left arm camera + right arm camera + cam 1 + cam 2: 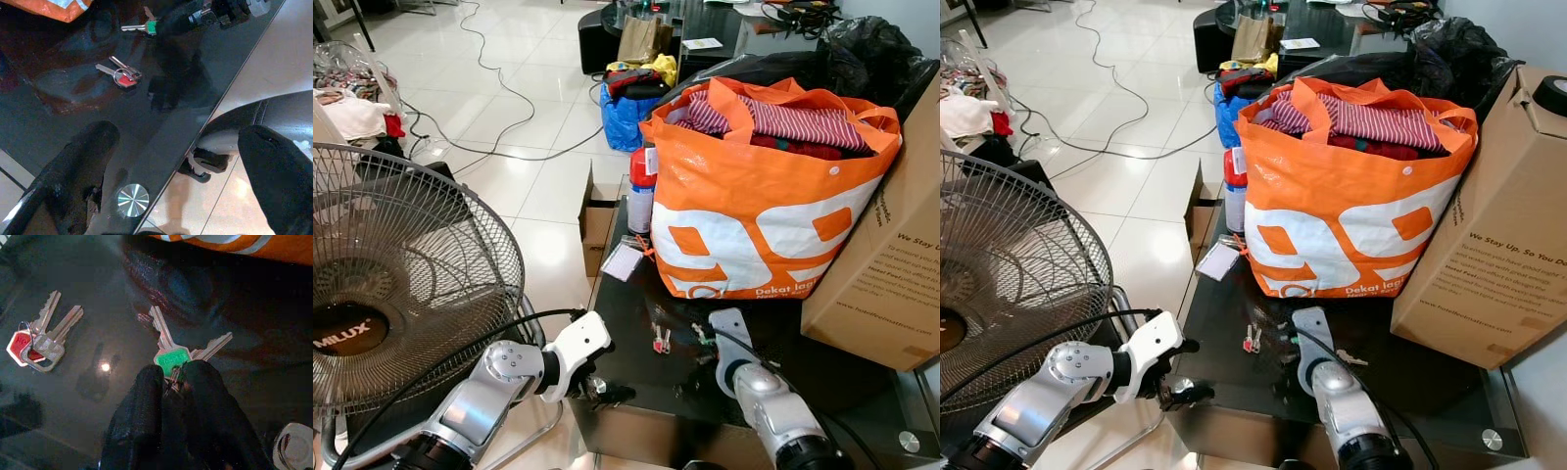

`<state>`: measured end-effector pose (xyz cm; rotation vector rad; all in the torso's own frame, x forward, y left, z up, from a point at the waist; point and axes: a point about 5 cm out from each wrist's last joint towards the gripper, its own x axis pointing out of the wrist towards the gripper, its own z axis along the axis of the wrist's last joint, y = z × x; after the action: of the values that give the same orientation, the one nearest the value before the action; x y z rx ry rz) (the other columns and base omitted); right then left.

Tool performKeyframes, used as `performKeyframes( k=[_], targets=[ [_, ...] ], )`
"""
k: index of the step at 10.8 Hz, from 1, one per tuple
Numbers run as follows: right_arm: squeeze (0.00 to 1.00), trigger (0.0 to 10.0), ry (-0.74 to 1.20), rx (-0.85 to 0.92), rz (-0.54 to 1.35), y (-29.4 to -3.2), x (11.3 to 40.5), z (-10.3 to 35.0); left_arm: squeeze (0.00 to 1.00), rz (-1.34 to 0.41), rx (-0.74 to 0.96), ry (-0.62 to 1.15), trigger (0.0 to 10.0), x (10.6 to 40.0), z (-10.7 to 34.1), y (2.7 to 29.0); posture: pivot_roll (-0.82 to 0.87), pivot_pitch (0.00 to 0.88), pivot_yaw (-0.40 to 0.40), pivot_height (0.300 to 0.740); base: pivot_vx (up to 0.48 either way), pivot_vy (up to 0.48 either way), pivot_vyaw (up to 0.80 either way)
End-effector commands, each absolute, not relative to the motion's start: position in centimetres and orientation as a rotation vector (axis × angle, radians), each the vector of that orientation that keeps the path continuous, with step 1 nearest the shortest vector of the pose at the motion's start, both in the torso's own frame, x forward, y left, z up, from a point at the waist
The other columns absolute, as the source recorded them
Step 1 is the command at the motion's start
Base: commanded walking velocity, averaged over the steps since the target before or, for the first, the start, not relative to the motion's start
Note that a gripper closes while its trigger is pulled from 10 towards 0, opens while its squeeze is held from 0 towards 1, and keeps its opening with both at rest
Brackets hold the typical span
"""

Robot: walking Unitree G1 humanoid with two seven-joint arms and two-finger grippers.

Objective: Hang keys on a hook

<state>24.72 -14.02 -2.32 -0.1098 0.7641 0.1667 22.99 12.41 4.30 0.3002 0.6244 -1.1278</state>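
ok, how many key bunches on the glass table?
2. The red-tagged bunch lies free. The green-tagged bunch sits at the right tool, whose fingers hover above it. Others may hide behind the orange bag.

Dark glass table (1449,392), glossy, round metal fitting at the near corner. On it: orange shopping bag (1351,211) stuffed with clothes, cardboard box (1489,235) just beside it on the right, red-capped spray can (1234,191) on the bag's left, small card (1217,260) at the left edge. In front of the bag: red-tagged keys (39,340) and green-tagged keys (178,352), near each other, not touching.
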Motion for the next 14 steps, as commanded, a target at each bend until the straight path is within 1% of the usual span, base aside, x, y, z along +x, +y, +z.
performKeyframes(
  k=[1, 2, 3, 4, 5, 6, 7, 8, 10, 11, 13, 14],
  targets=[
    [0.0, 10.0, 0.756, -0.098, 0.136, -14.1, 24.9, -2.3, 0.0, -1.134, 0.318, 0.621, 10.0, 23.0, 4.6, 12.5, -0.16, 0.0, 0.0, 0.74, 0.0, 0.0, 0.0],
    [0.0, 7.6, 0.755, -0.096, 0.128, -14.1, 25.0, -2.4, 0.0, -1.135, 0.318, 0.622, 10.0, 23.0, 4.6, 12.5, -0.16, 0.0, 0.0, 0.74, 0.0, 0.0, 0.0],
    [0.0, 4.1, 0.753, -0.095, 0.129, -14.0, 25.1, -2.4, 0.0, -1.135, 0.319, 0.623, 10.0, 23.0, 4.6, 12.5, -0.16, 0.0, 0.002, 0.74, 0.0, 0.0, 0.0],
    [0.0, 3.3, 0.754, -0.095, 0.13, -14.0, 25.1, -2.5, 0.0, -1.135, 0.32, 0.623, 10.0, 23.1, 4.6, 12.6, -0.16, 0.0, 0.004, 0.74, 0.0, 0.0, 0.0],
    [0.0, 3.0, 0.752, -0.098, 0.13, -14.0, 25.1, -2.5, 0.0, -1.135, 0.322, 0.623, 10.0, 23.1, 4.6, 12.6, -0.16, 0.0, 0.005, 0.74, 0.0, 0.0, 0.0],
    [0.0, 2.3, 0.752, -0.098, 0.13, -14.0, 25.2, -2.5, 0.0, -1.136, 0.323, 0.623, 10.0, 23.1, 4.7, 12.6, -0.16, 0.0, 0.006, 0.74, 0.0, 0.0, 0.0],
    [0.0, 1.3, 0.751, -0.098, 0.13, -13.9, 25.2, -2.5, 0.0, -1.136, 0.324, 0.623, 10.0, 23.2, 4.7, 12.6, -0.16, 0.0, 0.006, 0.74, 0.0, 0.0, 0.0],
    [0.0, 0.0, 0.744, -0.094, 0.13, -13.9, 25.3, -2.4, 0.0, -1.135, 0.324, 0.622, 10.0, 23.2, 4.7, 12.6, -0.16, 0.0, 0.01, 0.74, 0.0, 0.0, 0.0],
    [0.0, 0.0, 0.726, -0.093, 0.14, -14.1, 25.4, -2.1, 0.0, -1.133, 0.32, 0.618, 10.0, 23.1, 4.6, 12.5, -0.16, 0.0, 0.014, 0.74, 0.0, 0.0, 0.0],
    [0.0, 0.0, 0.688, -0.105, 0.175, -14.8, 25.2, -1.1, 0.0, -1.083, 0.29, 0.571, 10.0, 23.5, 4.9, 12.4, -0.17, 0.0, 0.008, 0.74, 0.0, 0.0, 0.0],
    [0.0, 0.0, 0.582, -0.093, 0.205, -16.7, 24.2, 2.2, 0.0, -0.89, 0.263, 0.406, 10.0, 24.6, 6.4, 12.7, -0.16, 0.0, 0.02, 0.74, 0.0, 0.0, 0.0],
    [0.0, 0.0, 0.511, -0.08, 0.238, -17.5, 22.6, 4.9, 0.0, -0.759, 0.25, 0.289, 10.0, 25.3, 8.2, 13.0, -0.15, 0.0, 0.029, 0.74, 0.0, 0.0, 0.0]
  ],
)
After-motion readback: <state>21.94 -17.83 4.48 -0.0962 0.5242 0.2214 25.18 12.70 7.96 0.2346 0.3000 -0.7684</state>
